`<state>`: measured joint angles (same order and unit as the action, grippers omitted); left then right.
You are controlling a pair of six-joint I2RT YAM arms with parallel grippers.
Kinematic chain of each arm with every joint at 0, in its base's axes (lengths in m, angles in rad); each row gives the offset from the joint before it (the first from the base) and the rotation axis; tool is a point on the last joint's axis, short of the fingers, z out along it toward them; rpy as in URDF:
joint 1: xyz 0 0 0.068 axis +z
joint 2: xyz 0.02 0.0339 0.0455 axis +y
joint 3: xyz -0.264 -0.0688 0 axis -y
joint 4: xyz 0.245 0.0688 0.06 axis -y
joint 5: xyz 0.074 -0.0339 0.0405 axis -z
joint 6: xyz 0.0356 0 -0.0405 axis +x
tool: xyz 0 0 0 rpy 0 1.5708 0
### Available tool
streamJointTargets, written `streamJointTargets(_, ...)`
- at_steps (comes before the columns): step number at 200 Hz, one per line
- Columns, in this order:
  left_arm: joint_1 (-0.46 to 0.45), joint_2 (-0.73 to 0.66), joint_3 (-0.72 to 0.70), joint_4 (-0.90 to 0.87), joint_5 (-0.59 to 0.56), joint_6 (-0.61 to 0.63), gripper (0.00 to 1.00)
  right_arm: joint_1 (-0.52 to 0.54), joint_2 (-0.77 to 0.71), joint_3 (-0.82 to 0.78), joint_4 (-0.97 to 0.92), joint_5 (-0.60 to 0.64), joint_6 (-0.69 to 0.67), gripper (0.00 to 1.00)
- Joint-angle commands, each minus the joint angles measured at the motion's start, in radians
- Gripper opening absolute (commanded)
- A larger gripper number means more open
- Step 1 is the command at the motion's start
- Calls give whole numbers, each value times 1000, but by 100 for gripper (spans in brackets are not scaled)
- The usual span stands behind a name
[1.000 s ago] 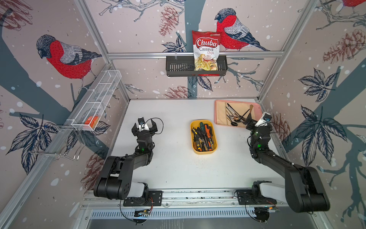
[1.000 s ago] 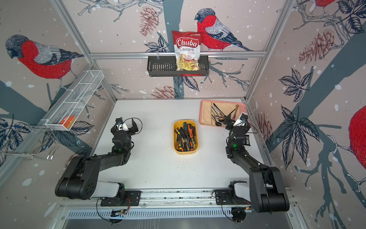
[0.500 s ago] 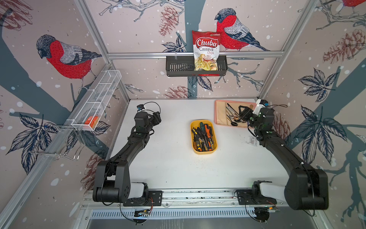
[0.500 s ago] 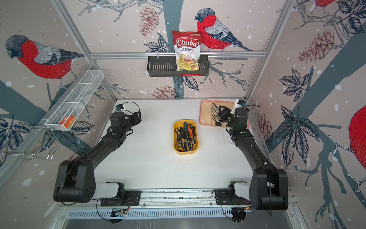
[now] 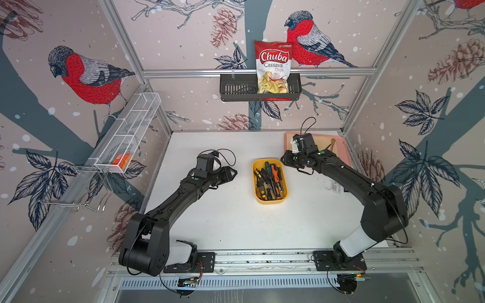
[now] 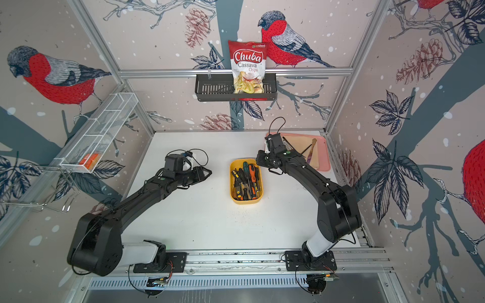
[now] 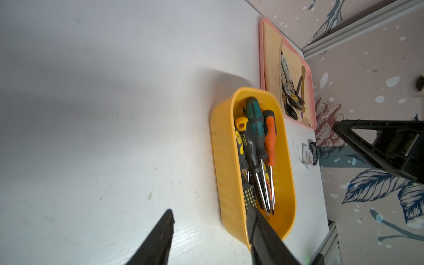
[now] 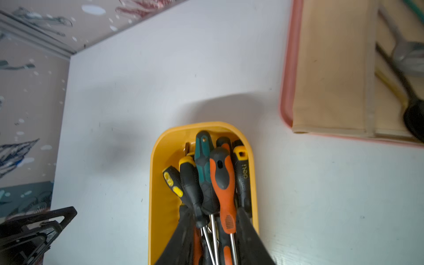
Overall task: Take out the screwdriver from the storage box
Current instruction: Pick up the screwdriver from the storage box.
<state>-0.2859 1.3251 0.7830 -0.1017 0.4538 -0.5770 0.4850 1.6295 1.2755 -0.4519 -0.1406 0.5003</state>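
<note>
A white table (image 5: pixel 236 223) fills the floor of a cell walled with bird-and-pinecone paper. Near its middle sits the yellow storage box (image 5: pixel 270 202), packed with screwdrivers (image 5: pixel 270 178) lying lengthwise, handles toward the back wall. An orange-handled screwdriver (image 8: pixel 222 181) lies on top beside a green-handled one (image 8: pixel 203 151).

The right gripper (image 8: pixel 212 210) hangs over the box's far right corner in both top views. In the right wrist view its fingers (image 8: pixel 183 229) stand partly apart, and the tool shafts show between them. Whether the tips touch any tool is hard to tell from this angle; nothing looks pinched.

The left gripper (image 7: pixel 210 210) is near the box's left side, over bare table. Its jaws stand apart with nothing between them. One of its fingers (image 7: pixel 263 236) overlaps the box rim in the left wrist view.

Behind the right arm, a pink tray (image 5: pixel 328 135) holds kitchen utensils (image 7: pixel 291 91). On the back wall a black basket (image 5: pixel 236 89) carries a chips bag (image 5: pixel 273 68).
</note>
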Motion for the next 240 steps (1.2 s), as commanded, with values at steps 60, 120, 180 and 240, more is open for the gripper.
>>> streamJointTargets(60, -54, -35, -57, -18, -8, -48, 56, 97, 164, 61, -136, 47, -25, 37)
streamJointTargets(120, -58, -24, -58, -15, -13, -48, 57, 113, 233, 84, -153, 92, -18, 42)
streamJointTargets(180, -58, -1, -59, -15, -20, -42, 57, 113, 277, 88, -127, 56, -18, 38)
streamJointTargets(240, -58, 4, -69, -10, -26, -46, 56, 113, 283, 65, -88, -18, -9, 33)
